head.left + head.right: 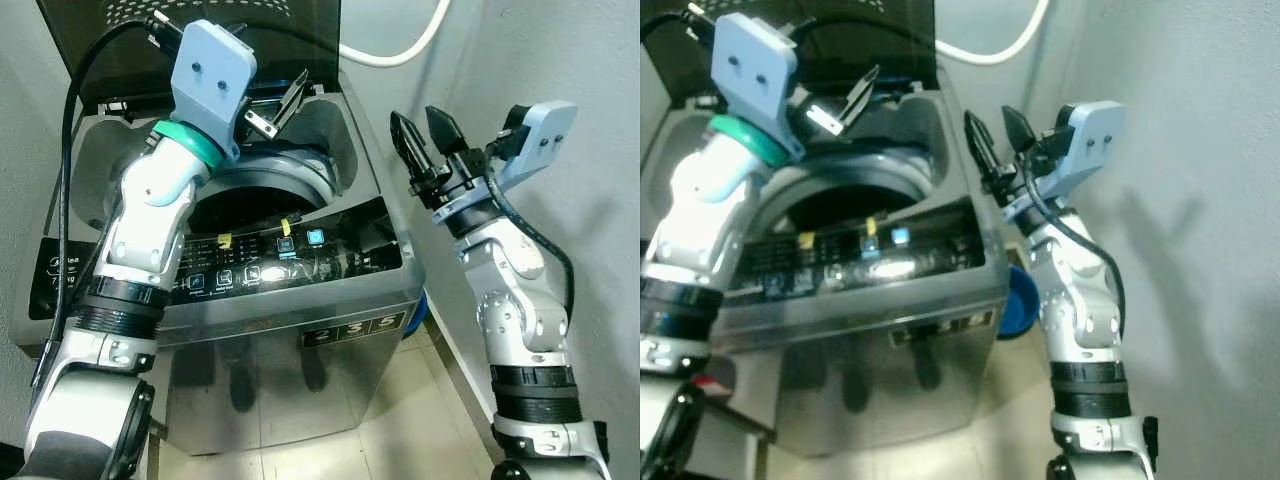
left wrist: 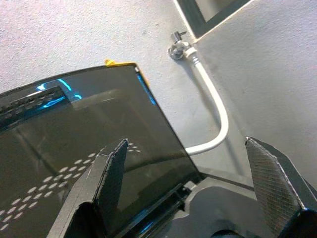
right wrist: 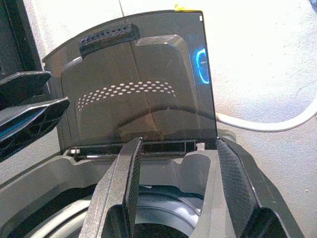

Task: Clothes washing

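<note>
My left tool hangs over the washing machine at abt 10 o'clock of the drum opening, fingers spread, nothing in them. Lid stands raised behind it at 12 o'clock, dark tinted panel w/ a dotted pattern. No clothes that I can make out; the drum reads as a dark hole, can't tell what's inside. Control panel sits at 6 o'clock of the opening, lit buttons along the front edge.

My right tool is at abt 3 o'clock, off the machine's right rim, fingers spread, also holding nothing. White hose curves along the wall at 1 o'clock; blue basin on the floor by the machine's right side.

Risks, as I judge them: left tool sits near the lid, so a lift or swing toward 12 could knock the lid and drop it onto the arm. Right arm is squeezed between the machine's side and the wall; a wide elbow move could scrape either or snag the hose. Dropping a forearm toward 6 could press panel buttons by accident.

Room: best clearance is straight down into the drum. Tight at 12 (lid) and 3 (wall); front at 6 is open above the panel.
</note>
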{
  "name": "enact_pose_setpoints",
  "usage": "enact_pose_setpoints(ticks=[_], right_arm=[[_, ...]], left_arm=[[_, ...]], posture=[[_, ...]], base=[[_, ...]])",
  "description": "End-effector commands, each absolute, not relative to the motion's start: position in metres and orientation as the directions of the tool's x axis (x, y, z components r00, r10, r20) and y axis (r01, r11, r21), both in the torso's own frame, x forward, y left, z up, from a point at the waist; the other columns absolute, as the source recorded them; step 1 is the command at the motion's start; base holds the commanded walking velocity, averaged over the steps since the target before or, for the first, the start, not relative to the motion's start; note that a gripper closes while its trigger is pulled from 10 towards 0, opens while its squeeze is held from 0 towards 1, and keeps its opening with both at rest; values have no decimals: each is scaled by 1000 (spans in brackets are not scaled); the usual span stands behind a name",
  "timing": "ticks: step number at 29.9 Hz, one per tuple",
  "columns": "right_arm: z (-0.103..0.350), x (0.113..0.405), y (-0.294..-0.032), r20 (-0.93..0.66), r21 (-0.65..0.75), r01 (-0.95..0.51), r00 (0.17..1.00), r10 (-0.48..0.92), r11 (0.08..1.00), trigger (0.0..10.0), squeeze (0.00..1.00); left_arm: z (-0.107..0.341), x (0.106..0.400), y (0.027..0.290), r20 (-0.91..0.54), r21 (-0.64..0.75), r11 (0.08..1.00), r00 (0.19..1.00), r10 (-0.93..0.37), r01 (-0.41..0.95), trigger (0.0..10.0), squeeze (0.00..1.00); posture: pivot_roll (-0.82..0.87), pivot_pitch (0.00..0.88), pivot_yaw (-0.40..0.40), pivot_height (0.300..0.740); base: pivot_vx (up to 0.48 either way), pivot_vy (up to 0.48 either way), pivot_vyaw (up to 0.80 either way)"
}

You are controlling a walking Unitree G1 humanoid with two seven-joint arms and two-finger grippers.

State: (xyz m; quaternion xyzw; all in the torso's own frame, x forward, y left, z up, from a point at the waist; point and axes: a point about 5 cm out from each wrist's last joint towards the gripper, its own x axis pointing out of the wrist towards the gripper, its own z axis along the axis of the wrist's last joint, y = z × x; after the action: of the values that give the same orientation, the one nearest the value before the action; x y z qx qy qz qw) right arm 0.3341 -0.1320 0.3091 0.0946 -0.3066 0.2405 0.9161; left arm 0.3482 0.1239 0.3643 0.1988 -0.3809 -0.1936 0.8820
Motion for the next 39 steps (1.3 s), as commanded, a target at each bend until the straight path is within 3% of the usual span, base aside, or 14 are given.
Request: enact_pose_setpoints(ticks=[1, 17, 22, 29, 39], right_arm=[[308, 332, -133, 604, 30, -497, 700, 380, 867, 10000, 0], [287, 332, -133, 565, 50, -421, 760, 322, 906, 10000, 0], [271, 323, -132, 566, 66, -307, 795, 218, 949, 10000, 0], [246, 319, -123, 518, 128, -338, 825, 228, 933, 10000, 0], [255, 330, -119, 550, 110, -332, 805, 220, 937, 10000, 0]], left_arm=[[361, 343, 119, 581, 516, 829, 624, -523, 214, 10000, 0], [342, 320, 112, 560, 463, 839, 640, -526, 286, 10000, 0], [323, 309, 125, 518, 439, 858, 705, -485, 268, 10000, 0], [296, 302, 144, 486, 397, 900, 790, -372, 180, 10000, 0], [288, 301, 154, 482, 343, 932, 828, -285, 121, 10000, 0]], posture=[[-74, 140, 108, 740], [-12, 144, 101, 740], [53, 126, 101, 740], [98, 107, 41, 740], [105, 79, 8, 740]], base=[[0, 0, 0], [0, 0, 0], [0, 0, 0], [0, 0, 0], [0, 0, 0]])
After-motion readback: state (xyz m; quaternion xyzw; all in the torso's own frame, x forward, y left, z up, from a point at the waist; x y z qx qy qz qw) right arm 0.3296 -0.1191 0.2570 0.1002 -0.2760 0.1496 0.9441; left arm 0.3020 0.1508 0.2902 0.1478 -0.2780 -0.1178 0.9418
